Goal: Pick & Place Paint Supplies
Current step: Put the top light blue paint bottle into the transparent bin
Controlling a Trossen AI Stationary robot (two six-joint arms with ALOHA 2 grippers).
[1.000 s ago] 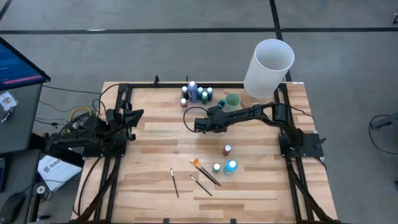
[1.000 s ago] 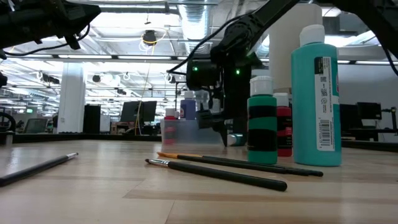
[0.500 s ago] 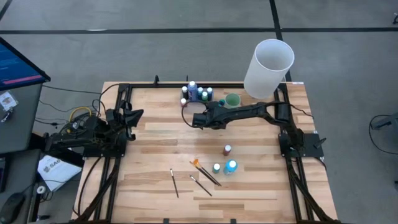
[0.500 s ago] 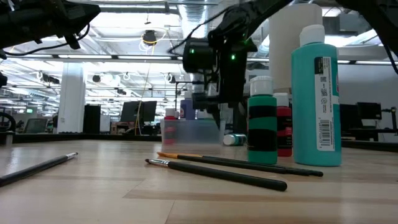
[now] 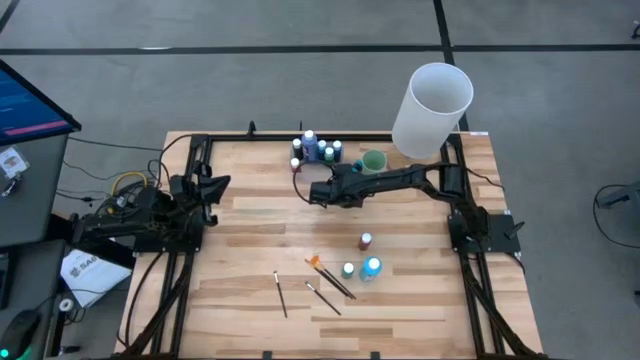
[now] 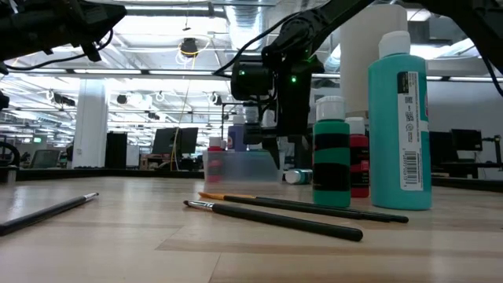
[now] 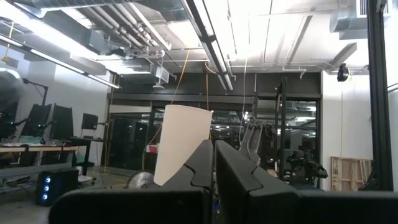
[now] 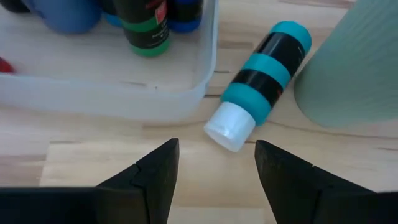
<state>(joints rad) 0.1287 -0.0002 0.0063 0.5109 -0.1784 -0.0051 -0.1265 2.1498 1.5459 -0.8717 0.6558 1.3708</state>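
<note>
A teal-and-black paint bottle lies on its side on the wood, between a clear tray and a pale green cup. Its white cap points at my right gripper. That gripper hangs open just above and short of it, over the middle of the table. The tray holds several upright bottles. Three more bottles stand near the front, beside thin brushes. My left gripper is shut and raised at the table's left side.
A tall white cylinder stands at the far right corner, behind the green cup. Black frame rails run along the table's sides. Bare wood lies between the tray and the front bottles.
My right gripper has risen a little from the table and drawn toward the far edge and the tray, rolling its wrist as it went. The lying teal bottle has stayed where it was.
</note>
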